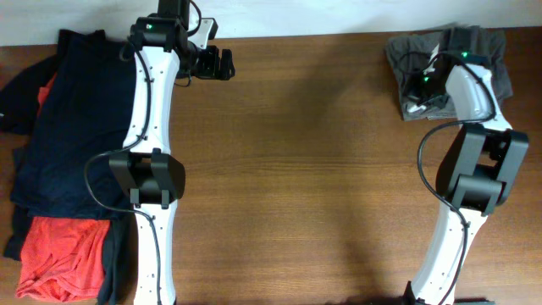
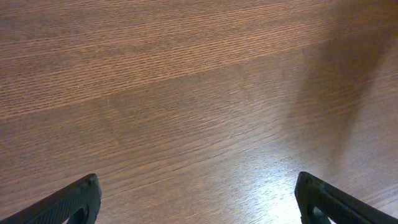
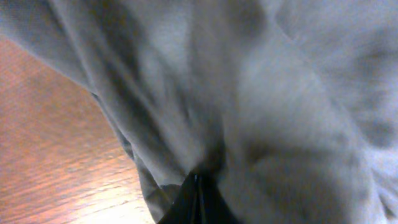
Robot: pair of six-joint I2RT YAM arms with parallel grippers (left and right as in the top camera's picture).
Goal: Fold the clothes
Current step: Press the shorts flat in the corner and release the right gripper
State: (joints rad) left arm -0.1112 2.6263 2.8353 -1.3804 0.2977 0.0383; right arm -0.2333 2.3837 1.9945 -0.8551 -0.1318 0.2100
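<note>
The grey-olive shorts [image 1: 491, 52] lie bunched at the table's far right corner. My right gripper [image 1: 417, 95] is down on their left part, shut, with a fold of the grey cloth pinched at its tips. In the right wrist view the shorts [image 3: 261, 93] fill most of the frame and the closed fingers [image 3: 198, 198] meet on top of the cloth. My left gripper [image 1: 222, 63] is at the far left-centre, away from the shorts. It is open and empty, its two fingertips [image 2: 198, 198] wide apart over bare wood.
A large navy-blue garment [image 1: 72, 127] lies along the table's left edge, with an orange-red garment [image 1: 59, 254] at the front left. The wooden table [image 1: 305, 169] spreads between the two arms. Both arm bases stand at the front.
</note>
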